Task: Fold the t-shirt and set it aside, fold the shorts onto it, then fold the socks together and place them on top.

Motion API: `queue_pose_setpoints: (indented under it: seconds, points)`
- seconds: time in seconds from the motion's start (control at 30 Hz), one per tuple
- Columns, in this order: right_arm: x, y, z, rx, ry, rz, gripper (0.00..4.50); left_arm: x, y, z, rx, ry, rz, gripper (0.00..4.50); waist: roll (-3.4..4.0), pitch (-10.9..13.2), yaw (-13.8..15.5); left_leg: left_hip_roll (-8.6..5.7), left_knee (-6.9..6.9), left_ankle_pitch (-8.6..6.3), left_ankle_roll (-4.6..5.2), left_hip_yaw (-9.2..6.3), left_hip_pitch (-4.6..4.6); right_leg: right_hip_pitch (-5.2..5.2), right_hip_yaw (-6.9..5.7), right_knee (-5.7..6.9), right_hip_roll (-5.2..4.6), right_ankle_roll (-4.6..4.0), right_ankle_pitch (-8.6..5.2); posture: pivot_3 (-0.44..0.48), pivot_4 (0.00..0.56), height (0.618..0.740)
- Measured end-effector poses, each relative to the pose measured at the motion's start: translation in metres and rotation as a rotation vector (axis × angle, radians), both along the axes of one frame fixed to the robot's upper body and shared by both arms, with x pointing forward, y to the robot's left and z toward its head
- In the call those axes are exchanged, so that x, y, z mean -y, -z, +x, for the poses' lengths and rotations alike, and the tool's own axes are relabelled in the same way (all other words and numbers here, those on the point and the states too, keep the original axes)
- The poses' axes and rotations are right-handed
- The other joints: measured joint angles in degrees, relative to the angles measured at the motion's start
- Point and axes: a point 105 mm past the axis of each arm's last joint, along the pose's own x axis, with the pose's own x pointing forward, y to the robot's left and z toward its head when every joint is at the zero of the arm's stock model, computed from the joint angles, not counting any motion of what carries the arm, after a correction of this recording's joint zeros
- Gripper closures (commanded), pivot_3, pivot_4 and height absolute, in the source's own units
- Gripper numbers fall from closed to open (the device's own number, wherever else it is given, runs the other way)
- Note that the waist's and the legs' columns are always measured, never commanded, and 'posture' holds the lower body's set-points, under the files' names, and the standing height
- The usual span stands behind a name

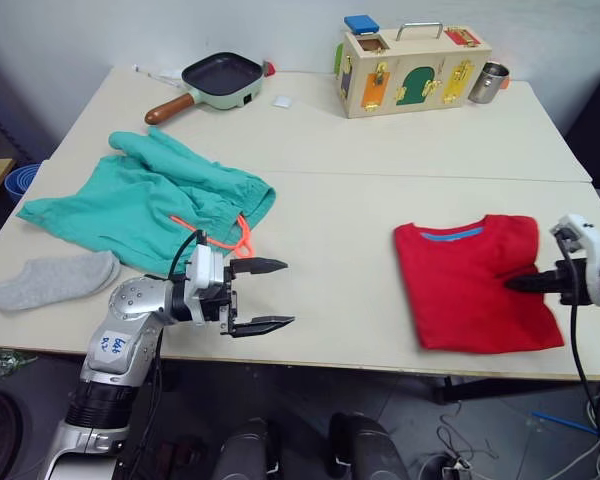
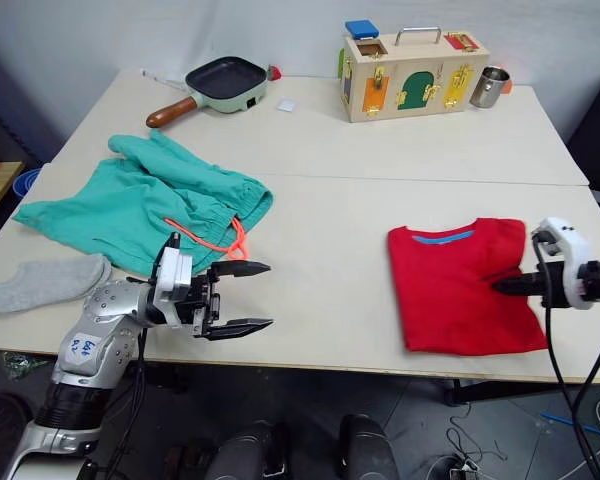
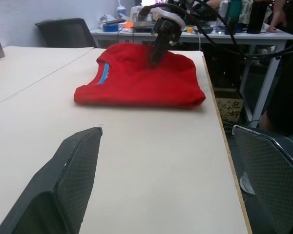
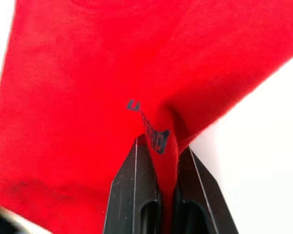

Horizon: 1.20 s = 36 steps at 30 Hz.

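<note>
- Head views: the t-shirt (image 1: 475,283) lies folded into a rectangle at about 4 o'clock on the table (image 1: 360,200), collar toward the far side. The right gripper (image 1: 523,283) reaches in from 3 o'clock, its fingers clenched on a pinch of the red cloth near the shirt's right edge. The shorts (image 1: 145,205) lie spread and rumpled at 9 o'clock, orange drawstring (image 1: 218,235) trailing toward the near edge. The socks (image 1: 55,281) lie together at 8 o'clock, just beside the shorts. The left gripper (image 1: 265,296) hovers over bare tabletop at 7 o'clock, fingers spread wide with nothing between them. A frying pan (image 1: 220,80) sits at 11 o'clock, a wooden latch box (image 1: 410,70) at 1 o'clock with a metal cup (image 1: 488,83) just beside it.
- Left wrist view: past its own parted fingers (image 3: 63,185), the folded t-shirt lies near the table edge, the other gripper's tips pressed into it.
- Right wrist view: the two fingers (image 4: 132,190) squeeze a raised ridge of red fabric carrying a small dark print.
</note>
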Motion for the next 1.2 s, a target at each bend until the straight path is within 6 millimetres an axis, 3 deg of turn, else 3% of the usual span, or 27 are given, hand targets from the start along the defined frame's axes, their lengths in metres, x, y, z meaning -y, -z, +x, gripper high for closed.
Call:
queue_pose_setpoints:
  seconds: [0.13, 0.23, 0.53, 0.57, 0.77, 0.97, 1.1, 1.2]
  points:
    - [0.046, -0.004, -0.001, 0.04, 0.113, -0.203, 4.47, -0.002, 0.001, -0.001, -0.003, 0.002, 0.012, 0.0, 0.14, 0.1, -0.4, 0.07, 0.02, 0.04, -0.07, 0.05, 0.0, -0.01, 0.07, -0.01, 0.1, 0.0, 0.0, 0.0, 0.15, 0.74]
    - [0.063, -0.001, -0.005, 0.029, 0.122, -0.317, 4.47, -0.003, 0.001, -0.001, -0.002, -0.001, 0.015, 0.0, 0.18, 0.1, -0.5, 0.1, 0.02, 0.05, -0.09, 0.08, 0.01, -0.01, 0.13, -0.02, 0.14, 0.0, 0.0, 0.0, 0.15, 0.74]
    - [0.074, -0.002, -0.004, 0.042, 0.208, -0.367, 4.47, -0.009, 0.0, 0.0, 0.007, -0.009, 0.052, 0.0, 0.22, 0.1, -0.6, 0.15, 0.02, 0.09, -0.18, 0.13, 0.08, -0.01, 0.23, 0.02, 0.18, -0.01, 0.0, 0.0, 0.15, 0.74]
    - [0.075, -0.002, -0.004, 0.044, 0.219, -0.367, 3.95, -0.009, -0.001, 0.001, 0.012, -0.008, 0.052, 0.0, 0.23, 0.1, -0.6, 0.15, 0.02, 0.09, -0.18, 0.14, 0.08, -0.01, 0.24, 0.02, 0.17, -0.01, 0.0, 0.0, 0.15, 0.74]
    - [0.082, -0.009, -0.007, 0.057, 0.205, -0.413, 2.05, -0.009, -0.005, 0.005, 0.025, -0.003, 0.057, 0.0, 0.34, 0.1, -0.5, 0.13, 0.02, 0.09, -0.17, 0.15, 0.08, -0.01, 0.24, 0.04, 0.18, -0.01, 0.0, 0.0, 0.15, 0.74]
    - [0.091, -0.053, -0.027, 0.097, 0.023, -0.52, 0.03, -0.028, -0.003, 0.017, 0.044, -0.036, 0.141, 0.0, 0.57, 0.1, -0.6, 0.16, 0.0, 0.08, -0.19, 0.3, 0.19, -0.06, 0.35, 0.1, 0.23, -0.01, 0.0, 0.0, 0.15, 0.74]
    - [0.07, -0.074, -0.017, 0.241, -0.143, -0.486, 0.03, -0.035, 0.001, 0.02, 0.042, -0.055, 0.163, 0.0, 0.56, 0.1, -1.2, 0.19, -0.04, 0.06, -0.21, 0.56, 0.37, -0.05, 0.65, 0.18, 0.24, -0.01, 0.0, 0.0, 0.15, 0.74]
    - [0.021, -0.101, 0.005, 0.56, -0.376, -0.361, 0.03, -0.04, -0.005, 0.021, 0.085, -0.08, 0.152, 0.0, 0.55, 0.1, -1.8, 0.28, -0.06, 0.06, -0.25, 0.64, 0.49, -0.05, 0.75, 0.27, 0.3, 0.0, 0.0, 0.0, 0.15, 0.74]
